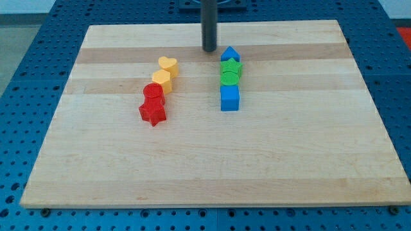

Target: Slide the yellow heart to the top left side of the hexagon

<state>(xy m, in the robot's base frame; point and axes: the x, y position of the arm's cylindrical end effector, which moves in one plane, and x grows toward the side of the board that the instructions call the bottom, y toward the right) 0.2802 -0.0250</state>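
The yellow heart [168, 65] sits at the top of a slanted chain of blocks left of the board's middle. Touching it below is the yellow hexagon [161, 80], then a red round block [153, 94] and a red star [153, 113]. My tip [209, 50] rests on the board near the view's top, to the right of the heart and just left of the blue pointed block [230, 54]. It touches no block.
A second column stands right of the middle: the blue pointed block, a green star [231, 66], a green round block [230, 78] and a blue cube [230, 98]. The wooden board [212, 160] lies on a blue perforated table.
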